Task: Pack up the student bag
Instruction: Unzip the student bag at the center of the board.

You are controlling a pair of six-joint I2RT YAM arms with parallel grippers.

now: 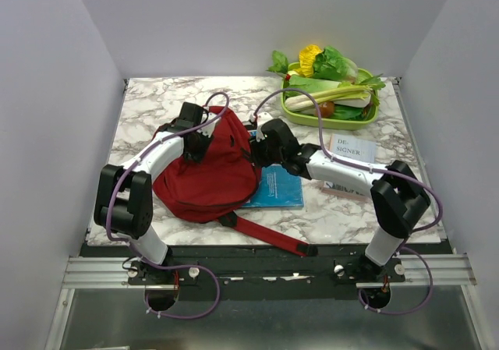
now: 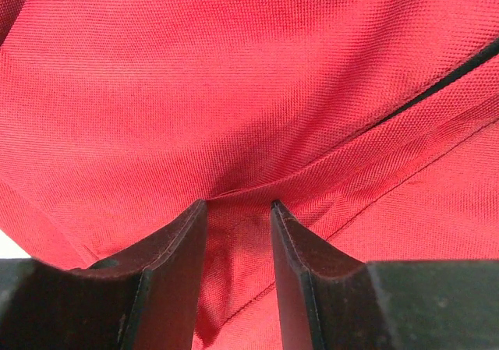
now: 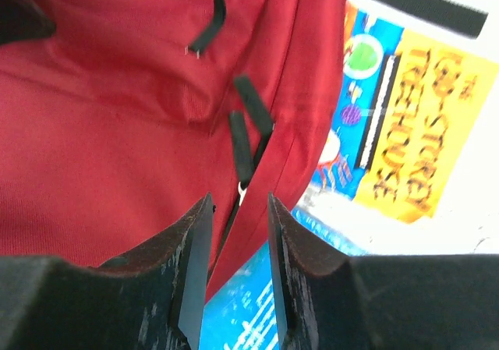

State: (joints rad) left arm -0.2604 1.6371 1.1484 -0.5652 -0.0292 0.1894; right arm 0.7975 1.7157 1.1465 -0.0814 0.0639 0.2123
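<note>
The student bag [image 1: 210,171], dark red fabric, lies on the marble table left of centre, with one red strap [image 1: 269,237] running to the near edge. My left gripper [image 1: 195,136] is at the bag's far left side. In the left wrist view its jaws [image 2: 238,203] stand narrowly apart with a fold of red fabric [image 2: 234,93] between them, creases running to the tips. My right gripper [image 1: 261,143] is at the bag's right edge. In the right wrist view it [image 3: 238,196] is slightly open over the zip line, with the black zip pulls [image 3: 239,143] just beyond the tips.
A blue book [image 1: 277,188] lies partly under the bag's right side. A cover with a yellow panel [image 3: 405,124] shows beside it. A white card [image 1: 351,149] lies to the right. A green tray [image 1: 290,113] of toy vegetables stands at the back right.
</note>
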